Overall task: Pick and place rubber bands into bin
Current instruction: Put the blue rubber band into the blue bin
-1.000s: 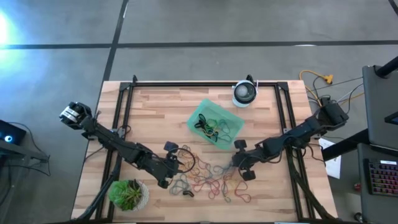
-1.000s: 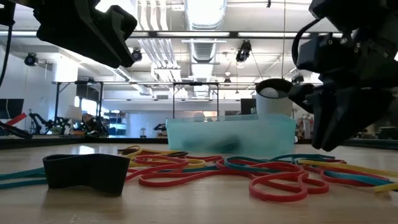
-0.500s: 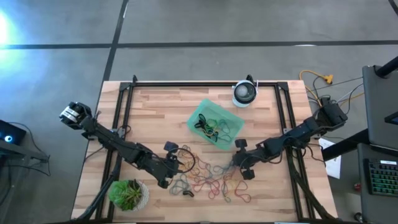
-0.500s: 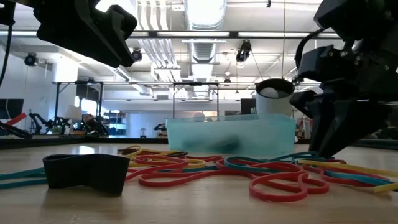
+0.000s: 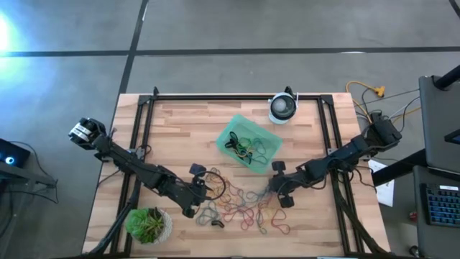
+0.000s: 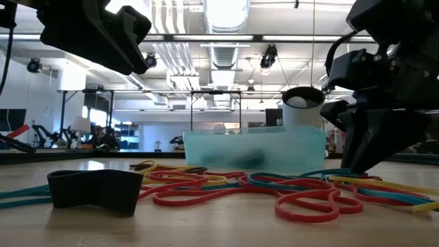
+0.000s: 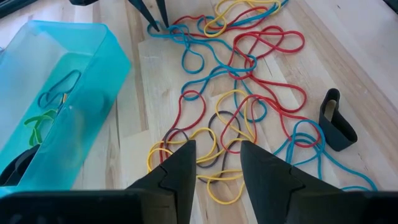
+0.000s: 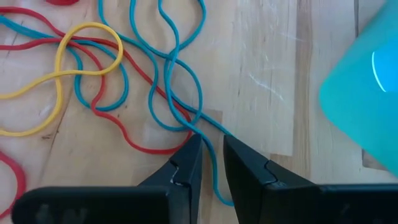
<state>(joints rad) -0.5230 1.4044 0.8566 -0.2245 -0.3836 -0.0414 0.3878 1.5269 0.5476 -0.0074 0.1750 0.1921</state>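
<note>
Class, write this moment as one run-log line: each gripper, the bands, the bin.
right gripper: down at table, closing around blue rubber band | left gripper: open, above loose rubber bands | bin: holds some bands

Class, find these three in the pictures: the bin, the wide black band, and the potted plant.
bin (image 5: 267, 137): high view, its right rim.
wide black band (image 6: 96, 190): low view, middle of its front face.
potted plant (image 5: 147, 224): high view, its leaves.

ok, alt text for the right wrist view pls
The right gripper has its two dark fingers down at the wooden table, a narrow gap between them, astride a blue rubber band. More red, blue and yellow rubber bands tangle beside it, and a corner of the translucent bin shows at the edge.
</note>
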